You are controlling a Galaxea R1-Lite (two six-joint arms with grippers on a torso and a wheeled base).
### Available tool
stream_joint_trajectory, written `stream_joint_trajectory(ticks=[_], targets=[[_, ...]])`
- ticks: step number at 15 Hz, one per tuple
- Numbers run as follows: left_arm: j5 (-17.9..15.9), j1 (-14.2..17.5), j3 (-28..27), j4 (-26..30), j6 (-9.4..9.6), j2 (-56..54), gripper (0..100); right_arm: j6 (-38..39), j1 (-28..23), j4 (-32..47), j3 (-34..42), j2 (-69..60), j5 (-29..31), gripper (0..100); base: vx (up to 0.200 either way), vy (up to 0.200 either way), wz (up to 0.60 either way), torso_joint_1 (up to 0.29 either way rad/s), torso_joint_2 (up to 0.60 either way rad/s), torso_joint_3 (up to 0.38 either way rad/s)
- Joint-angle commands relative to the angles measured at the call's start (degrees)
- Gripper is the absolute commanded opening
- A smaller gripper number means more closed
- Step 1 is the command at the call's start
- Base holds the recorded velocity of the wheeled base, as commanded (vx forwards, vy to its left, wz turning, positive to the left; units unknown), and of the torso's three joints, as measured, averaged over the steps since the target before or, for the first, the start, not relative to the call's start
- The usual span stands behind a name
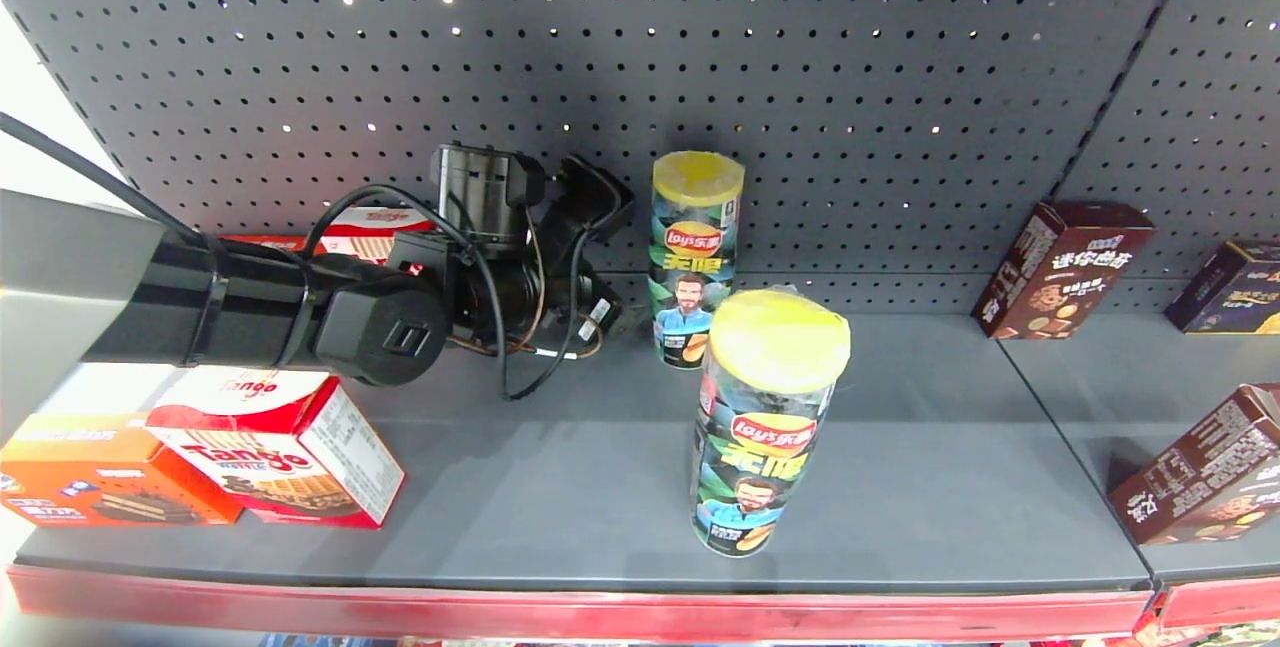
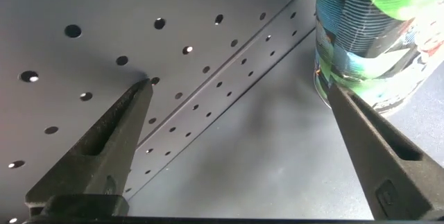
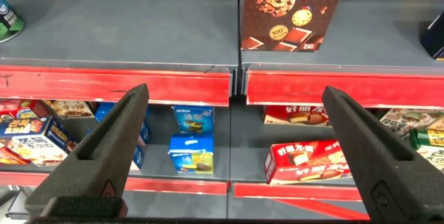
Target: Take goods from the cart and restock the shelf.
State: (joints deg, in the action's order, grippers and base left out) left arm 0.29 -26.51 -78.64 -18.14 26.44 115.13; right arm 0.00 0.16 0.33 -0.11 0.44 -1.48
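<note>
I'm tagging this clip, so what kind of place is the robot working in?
Probably a shop aisle: a pegboard-backed shelf with red price rails, stocked with chip cans and snack boxes.

Shelf deck: matt grey painted metal, smooth. Back panel: same matt grey finish, perforated sheet. Front edge strip: glossy red plastic. Front can near the front edge and rear can at the back panel: glossy printed wrap, yellow plastic lids. Wafer box, brown box: printed cardboard, slight sheen. Left arm shell: glossy black plastic. Left gripper fingers and right gripper fingers: matt black plastic, fine grain.
</note>
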Motion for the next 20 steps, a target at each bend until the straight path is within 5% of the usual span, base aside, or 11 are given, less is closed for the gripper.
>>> stream_joint_trajectory(ticks=[1,12,17,20], targets=[[-0.03,-0.12,0.16,-0.05,-0.07,0.27,100,0.00,0.02,0.02,0.02,0.09,-0.02,100,0.000,0.000,0.00,0.000,0.00,0.000],[4.54,2.52,2.70,-4.36,-0.34,-10.10,100,0.00,0.02,0.02,0.02,0.09,-0.02,100,0.000,0.000,0.00,0.000,0.00,0.000],[8.06,1.64,7.71,-4.62,-0.16,-17.57,100,0.00,0.02,0.02,0.02,0.09,-0.02,100,0.000,0.000,0.00,0.000,0.00,0.000],[8.41,0.06,16.50,-4.80,-0.25,-25.83,100,0.00,0.02,0.02,-0.07,0.09,-0.11,100,0.000,0.000,0.00,0.000,0.00,0.000]])
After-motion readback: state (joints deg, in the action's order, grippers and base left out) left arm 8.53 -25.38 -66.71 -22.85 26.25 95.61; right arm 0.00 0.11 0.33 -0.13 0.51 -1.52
